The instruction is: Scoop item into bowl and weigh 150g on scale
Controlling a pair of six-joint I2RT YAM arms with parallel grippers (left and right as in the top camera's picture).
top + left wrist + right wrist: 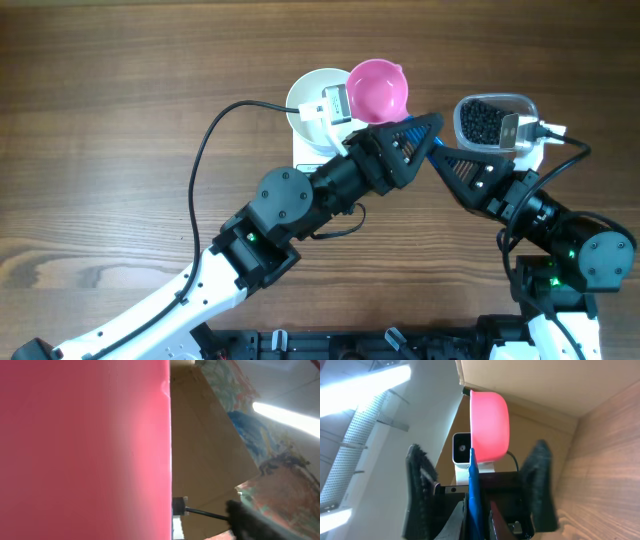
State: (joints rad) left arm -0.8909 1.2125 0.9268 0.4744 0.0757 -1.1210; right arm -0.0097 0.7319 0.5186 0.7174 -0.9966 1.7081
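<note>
The right pincer (437, 151) holds the empty pink plastic scoop (377, 88), the left pincer (428, 124) is wide, and the round white bowl (304, 100) seems without small black beans (482, 120).

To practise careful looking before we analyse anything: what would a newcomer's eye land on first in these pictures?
The bright pink scoop stands out first, held up in the air near the middle of the table, partly over the white bowl. Next comes the clear tub of black beans to its right, and the bowl itself sits on the white scale.
</note>
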